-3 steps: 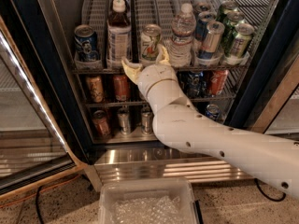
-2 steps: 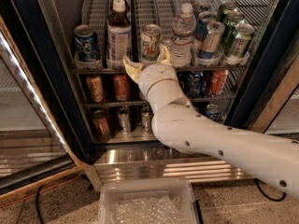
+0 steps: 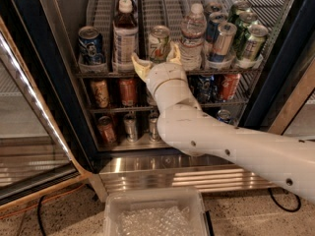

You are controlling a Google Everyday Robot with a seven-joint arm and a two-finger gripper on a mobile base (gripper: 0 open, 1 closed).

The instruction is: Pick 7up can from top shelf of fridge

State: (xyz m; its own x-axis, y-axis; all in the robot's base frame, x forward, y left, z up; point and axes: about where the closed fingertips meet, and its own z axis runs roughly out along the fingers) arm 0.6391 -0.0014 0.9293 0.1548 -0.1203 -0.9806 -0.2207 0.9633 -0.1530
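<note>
Down front, a clear plastic tub (image 3: 156,199) with square walls and a crinkly, bubbly filling sits on the speckled floor. Just behind it is the ribbed stainless base (image 3: 147,178), bright and ridged. The arm (image 3: 236,144) sweeps in from the right — smooth white shell, rounded segments, small dark screw holes — and rises to a cylindrical wrist. At its tip, the end effector (image 3: 157,61): two pale yellow, pointed fingers (image 3: 140,66), spread wide at the front lip of the top shelf (image 3: 101,9), a grey wire rack split into narrow lanes. The 7up can (image 3: 159,43) stands upright in its lane right between those fingers, whitish-silver with green lettering and a silver lid; I can't tell whether either finger touches it. To its left stand a dark bottle (image 3: 125,36) with a white cap, then a blue can (image 3: 91,44). To its right are a ridged clear water bottle (image 3: 193,37) and tilted green cans (image 3: 253,41). The fridge (image 3: 19,48) frames it all in dark blue-black. Against a second ago — barely anything differs: arm moved slightly, same spread, can in the same lane.
</note>
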